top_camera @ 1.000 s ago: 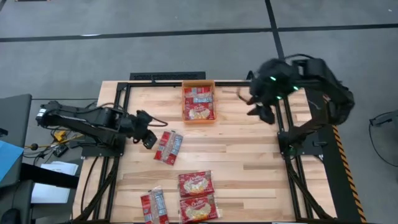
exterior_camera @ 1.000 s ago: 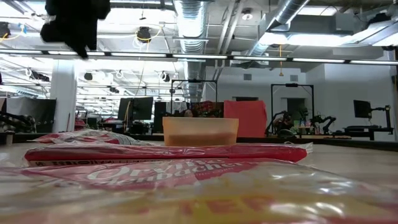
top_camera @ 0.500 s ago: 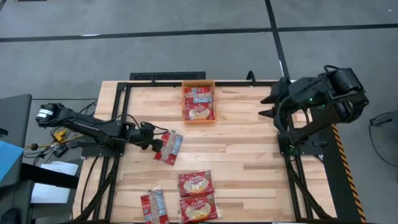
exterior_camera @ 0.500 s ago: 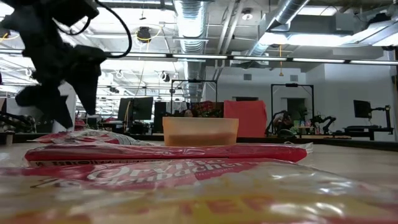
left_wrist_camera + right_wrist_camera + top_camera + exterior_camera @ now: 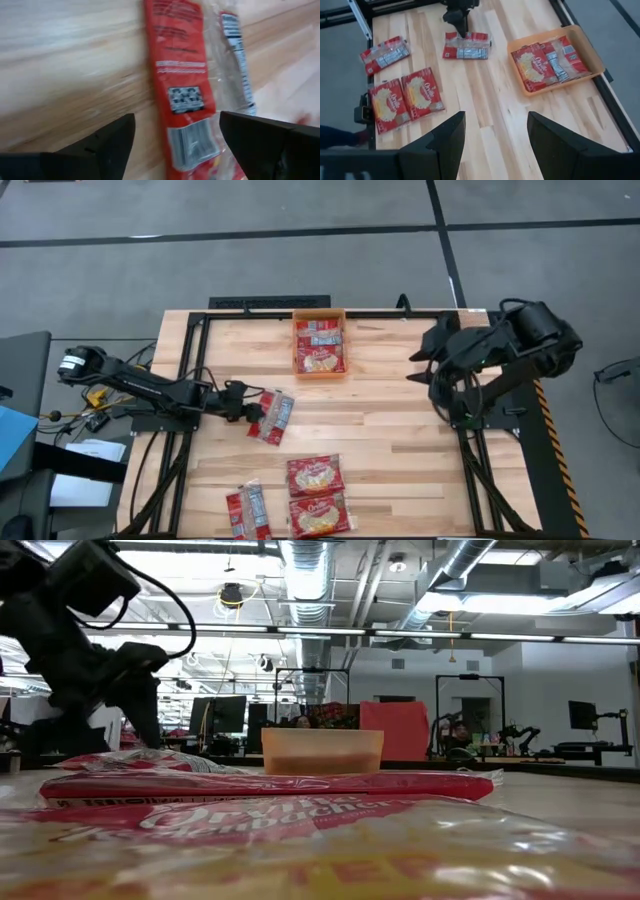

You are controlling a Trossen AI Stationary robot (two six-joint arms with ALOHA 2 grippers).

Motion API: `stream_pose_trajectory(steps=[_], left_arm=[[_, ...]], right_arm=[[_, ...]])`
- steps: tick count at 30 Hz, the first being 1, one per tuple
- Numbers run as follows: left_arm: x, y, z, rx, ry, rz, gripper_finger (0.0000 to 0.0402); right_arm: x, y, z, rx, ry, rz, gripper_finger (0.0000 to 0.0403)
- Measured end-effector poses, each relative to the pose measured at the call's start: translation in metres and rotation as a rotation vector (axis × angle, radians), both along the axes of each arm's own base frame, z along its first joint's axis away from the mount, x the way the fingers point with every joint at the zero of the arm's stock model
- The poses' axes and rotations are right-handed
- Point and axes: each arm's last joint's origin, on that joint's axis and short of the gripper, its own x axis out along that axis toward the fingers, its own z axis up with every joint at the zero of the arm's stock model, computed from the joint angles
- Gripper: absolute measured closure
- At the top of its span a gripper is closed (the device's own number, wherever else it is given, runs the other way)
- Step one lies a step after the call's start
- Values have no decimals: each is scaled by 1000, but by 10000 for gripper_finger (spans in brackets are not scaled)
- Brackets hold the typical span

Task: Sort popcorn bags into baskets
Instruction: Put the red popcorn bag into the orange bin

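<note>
A red popcorn bag (image 5: pixel 273 418) lies flat near the middle of the table, grey-white back panel up. My left gripper (image 5: pixel 252 410) is low at its left end, open. In the left wrist view the fingers stand on either side of the bag's (image 5: pixel 182 75) end, and I see no touch. The orange basket (image 5: pixel 320 370) sits at the far edge with two bags lying flat in it. My right gripper (image 5: pixel 422 365) hangs open above the table's right side, holding nothing. In the low view the left gripper (image 5: pixel 145 725) shows at the left, behind the bags.
Three more bags lie flat near the near edge: two picture-side up (image 5: pixel 315 476) (image 5: pixel 318 514) and one to their left (image 5: pixel 248 510). The black frame rails (image 5: pixel 190 360) run along the table's left, far and right sides. Bare wood (image 5: pixel 400 430) lies between the bags and the right arm.
My left gripper has come down and moved a little to the right, ending at the left end of the middle bag. My right arm has drawn back from beside the basket toward the table's right edge. No bag has moved.
</note>
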Motion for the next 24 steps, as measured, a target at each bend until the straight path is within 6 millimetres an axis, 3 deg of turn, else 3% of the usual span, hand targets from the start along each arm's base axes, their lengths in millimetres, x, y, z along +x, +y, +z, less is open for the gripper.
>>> stream_pose_trajectory(steps=[7,18,24], left_arm=[[2,0,-9,-18,-5,7,180],[11,-2,-21,-43,0,22,386],[24,-3,-5,-82,-228,62,393]], right_arm=[[12,11,-6,-27,27,16,168],[17,24,-11,-51,-1,-81,183],[18,26,-39,20,-6,-353,196]])
